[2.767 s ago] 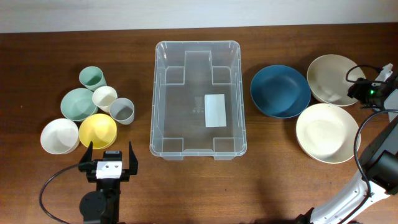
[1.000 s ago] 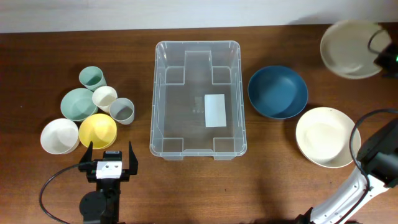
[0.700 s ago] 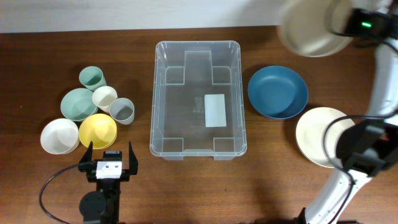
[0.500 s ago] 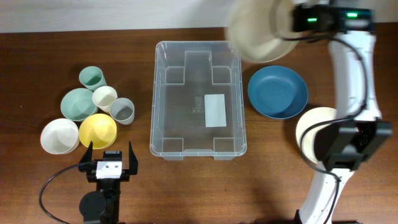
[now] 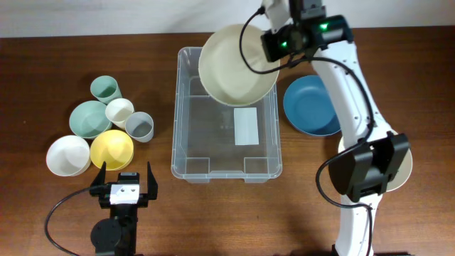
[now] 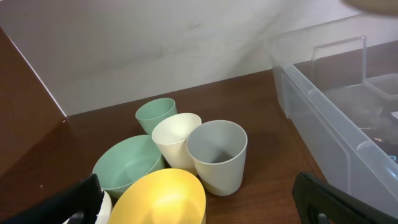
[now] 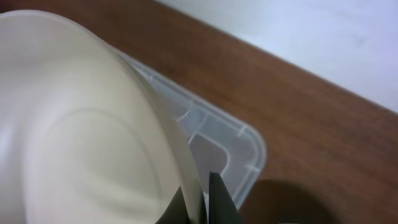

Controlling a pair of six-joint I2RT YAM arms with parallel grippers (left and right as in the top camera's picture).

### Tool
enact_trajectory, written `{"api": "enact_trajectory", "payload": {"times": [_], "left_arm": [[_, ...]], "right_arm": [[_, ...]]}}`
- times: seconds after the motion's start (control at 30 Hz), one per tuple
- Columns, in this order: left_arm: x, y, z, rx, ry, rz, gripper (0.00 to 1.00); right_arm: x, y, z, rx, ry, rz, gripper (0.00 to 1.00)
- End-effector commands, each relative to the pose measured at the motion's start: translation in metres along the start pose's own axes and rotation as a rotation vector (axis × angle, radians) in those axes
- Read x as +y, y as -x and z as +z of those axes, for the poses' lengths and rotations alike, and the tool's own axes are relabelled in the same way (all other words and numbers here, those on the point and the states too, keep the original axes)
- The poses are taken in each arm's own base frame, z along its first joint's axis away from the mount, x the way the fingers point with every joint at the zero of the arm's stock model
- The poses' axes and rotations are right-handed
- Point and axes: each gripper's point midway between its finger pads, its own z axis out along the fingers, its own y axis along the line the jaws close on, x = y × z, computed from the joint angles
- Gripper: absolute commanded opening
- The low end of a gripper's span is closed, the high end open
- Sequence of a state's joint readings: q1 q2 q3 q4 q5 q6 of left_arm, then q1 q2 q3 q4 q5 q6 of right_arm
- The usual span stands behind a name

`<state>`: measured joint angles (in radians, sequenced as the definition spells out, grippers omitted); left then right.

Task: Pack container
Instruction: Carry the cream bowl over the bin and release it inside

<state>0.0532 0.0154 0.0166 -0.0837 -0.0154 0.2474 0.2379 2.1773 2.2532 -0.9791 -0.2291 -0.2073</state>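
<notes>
Sitting at the middle of your wooden table [image 5: 57, 213]: one container [image 5: 213, 146], a large clear plastic bin, upright, open-topped, with a white label [image 5: 246, 126] on its base.

Items, working outward from the container:

- Large cream bowl [image 5: 237, 65]. Held tilted over the container's far end, overlapping the far rim. You cannot tell from these views whether it touches the bin.
- Right gripper [image 5: 274, 58]. Clenched on that bowl's rim, at the container's far right corner. The wrist view shows the fingertips pinching the bowl's edge.
- Blue bowl [image 5: 313, 107]. Just right of the container, partly crossed by the right arm.
- Second cream bowl [image 5: 344, 148]. Further right of the container, mostly hidden behind the arm.
- Grey cup [image 5: 139, 126], cream cup [image 5: 119, 112], green cup [image 5: 105, 89]. Clustered left of the container, the grey one nearest it.
- Green bowl [image 5: 90, 119], yellow bowl [image 5: 111, 149], white bowl [image 5: 68, 155]. Same cluster, the white one farthest from the container.
- Left gripper [image 5: 125, 172]. Released, jaws spread wide, holding nothing, near the container's near left corner and just beside the yellow bowl.
</notes>
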Motion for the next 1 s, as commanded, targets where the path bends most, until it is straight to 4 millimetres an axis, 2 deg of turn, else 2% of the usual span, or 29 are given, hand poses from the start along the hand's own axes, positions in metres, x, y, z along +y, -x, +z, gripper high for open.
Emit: {"api": "enact_trajectory", "payload": {"times": [0.0,0.13,0.2,0.43,0.47,0.5,0.53,0.6,0.83,0.93,0.97], "left_arm": [[0.000,-0.001,0.000,-0.002,0.004,0.016,0.99],[0.000,-0.001,0.000,-0.002,0.004,0.016,0.99],[0.000,-0.001,0.000,-0.002,0.004,0.016,1.00],[0.000,-0.001,0.000,-0.002,0.004,0.016,0.99],[0.000,-0.001,0.000,-0.002,0.004,0.016,1.00],[0.000,-0.001,0.000,-0.002,0.004,0.016,0.99],[0.000,-0.001,0.000,-0.002,0.004,0.016,1.00],[0.000,-0.001,0.000,-0.002,0.004,0.016,0.99],[0.000,-0.001,0.000,-0.002,0.004,0.016,0.99],[0.000,-0.001,0.000,-0.002,0.004,0.016,0.99],[0.000,-0.001,0.000,-0.002,0.004,0.016,0.99]], "right_arm": [[0.011,-0.015,0.012,0.036,-0.004,-0.013,0.04],[0.019,-0.030,0.037,0.046,0.009,-0.023,0.04],[0.020,-0.029,0.046,0.027,0.008,-0.001,0.04],[0.014,0.001,0.050,-0.106,-0.014,-0.004,0.04],[0.014,0.005,0.049,-0.124,-0.016,-0.007,0.12],[0.013,0.009,0.049,-0.140,-0.019,-0.010,0.33],[0.013,0.012,0.048,-0.151,-0.020,-0.013,0.43],[0.012,0.015,0.048,-0.162,-0.022,-0.015,0.46],[0.010,0.020,0.045,-0.180,-0.028,-0.016,0.47],[0.000,0.028,0.036,-0.204,-0.049,-0.006,0.47],[-0.008,0.031,0.032,-0.211,-0.076,0.017,0.47]]}}
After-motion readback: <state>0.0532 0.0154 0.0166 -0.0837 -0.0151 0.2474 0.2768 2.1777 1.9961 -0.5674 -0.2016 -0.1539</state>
